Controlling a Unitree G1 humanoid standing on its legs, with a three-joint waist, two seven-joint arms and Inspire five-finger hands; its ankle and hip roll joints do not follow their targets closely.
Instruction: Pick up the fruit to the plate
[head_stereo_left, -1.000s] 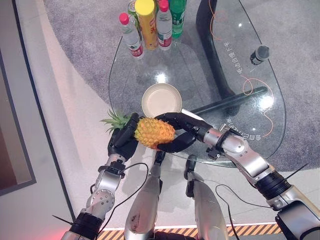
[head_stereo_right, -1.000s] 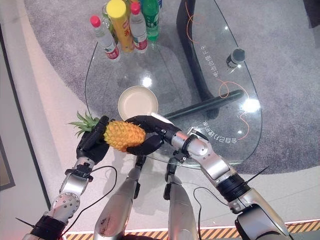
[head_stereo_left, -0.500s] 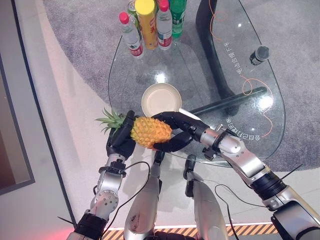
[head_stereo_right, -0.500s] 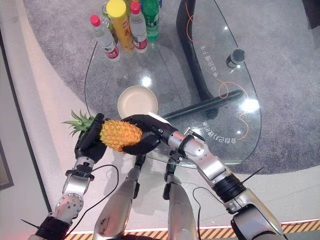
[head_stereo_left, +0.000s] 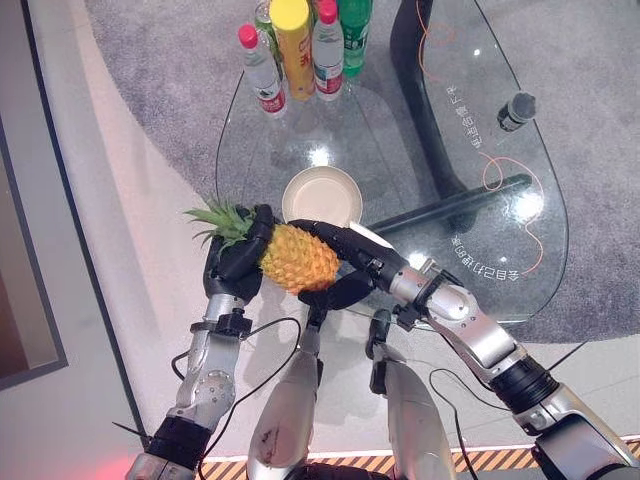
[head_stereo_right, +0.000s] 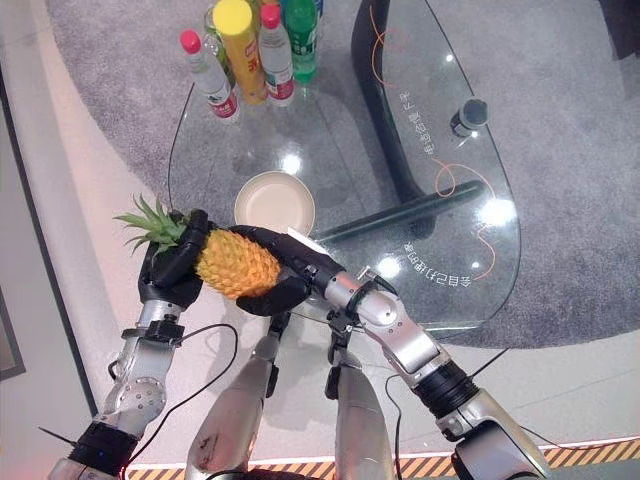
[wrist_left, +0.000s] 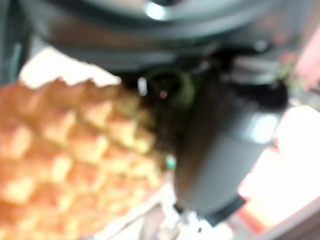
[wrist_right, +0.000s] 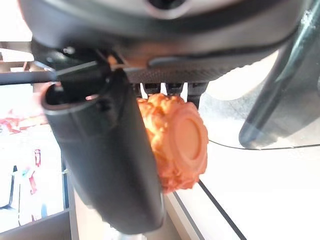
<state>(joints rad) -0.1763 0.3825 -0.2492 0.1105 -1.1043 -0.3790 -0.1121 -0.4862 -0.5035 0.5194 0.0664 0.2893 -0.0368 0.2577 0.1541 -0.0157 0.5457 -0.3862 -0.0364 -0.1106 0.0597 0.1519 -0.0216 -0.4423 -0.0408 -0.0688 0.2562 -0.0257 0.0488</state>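
Between the two hands, the pineapple (head_stereo_left: 295, 258) is being held off the worktop's (head_stereo_left: 400, 150) near edge, left hand (head_stereo_left: 232, 268) fingers curling round its crown end, right hand (head_stereo_left: 340, 268) fingers wrapping its base, plate (head_stereo_left: 322, 196) just beyond.

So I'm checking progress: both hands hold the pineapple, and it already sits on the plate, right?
Not quite. Both the left hand and the right hand do hold the pineapple, but it is not on the plate yet. The left eye view shows it held at the near edge of the glass table, short of the plate.
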